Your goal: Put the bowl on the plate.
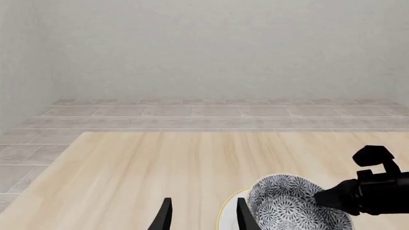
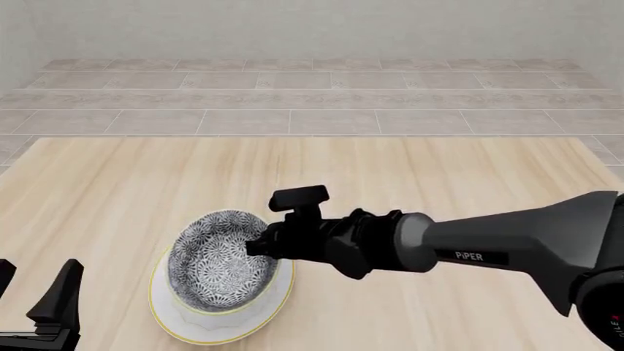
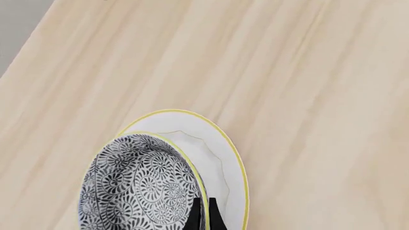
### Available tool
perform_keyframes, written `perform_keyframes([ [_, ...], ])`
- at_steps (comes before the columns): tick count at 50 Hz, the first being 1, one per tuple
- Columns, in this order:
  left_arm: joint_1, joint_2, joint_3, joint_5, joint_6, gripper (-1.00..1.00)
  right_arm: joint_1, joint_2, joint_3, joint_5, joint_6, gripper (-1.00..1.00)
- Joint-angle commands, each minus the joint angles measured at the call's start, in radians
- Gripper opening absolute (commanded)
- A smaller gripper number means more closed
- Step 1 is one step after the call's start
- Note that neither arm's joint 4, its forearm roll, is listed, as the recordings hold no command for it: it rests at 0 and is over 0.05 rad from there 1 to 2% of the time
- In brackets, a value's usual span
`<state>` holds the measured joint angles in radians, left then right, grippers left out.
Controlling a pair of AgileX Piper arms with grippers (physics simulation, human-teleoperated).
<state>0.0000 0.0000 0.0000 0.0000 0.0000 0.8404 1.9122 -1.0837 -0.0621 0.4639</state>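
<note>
The bowl (image 2: 219, 262), grey-and-white patterned with a thin yellow rim, is over the white plate (image 2: 216, 326) near the table's front left. It leans a little, and I cannot tell whether its base touches the plate. My right gripper (image 2: 261, 245) is shut on the bowl's right rim; in the right wrist view the fingertips (image 3: 197, 215) pinch the bowl (image 3: 137, 189) at that rim, above the plate (image 3: 221, 158). My left gripper (image 2: 34, 291) stands open and empty at the front left corner, apart from the plate. In the left wrist view the left gripper (image 1: 203, 215) is beside the bowl (image 1: 288, 206).
The right arm (image 2: 507, 245) stretches across the table from the right at low height. The wooden table (image 2: 439, 168) ends at a tiled floor and a pale wall behind. Its left edge (image 1: 45, 177) shows in the left wrist view.
</note>
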Motion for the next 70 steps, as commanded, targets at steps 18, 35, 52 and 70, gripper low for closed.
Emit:
perform_keyframes([
  [18, 0.0, 0.0, 0.0, 0.0, 0.0, 1.0, 0.01, -0.009, 0.007, -0.016, 0.014, -1.0],
  [35, 0.0, 0.0, 0.0, 0.0, 0.0, 1.0, 0.008, -0.014, 0.007, -0.017, 0.015, 1.0],
  [52, 0.0, 0.0, 0.0, 0.0, 0.0, 1.0, 0.008, -0.012, 0.008, -0.019, 0.014, 1.0],
  [70, 0.0, 0.0, 0.0, 0.0, 0.0, 1.0, -0.013, -0.06, 0.013, -0.005, -0.013, 1.0],
])
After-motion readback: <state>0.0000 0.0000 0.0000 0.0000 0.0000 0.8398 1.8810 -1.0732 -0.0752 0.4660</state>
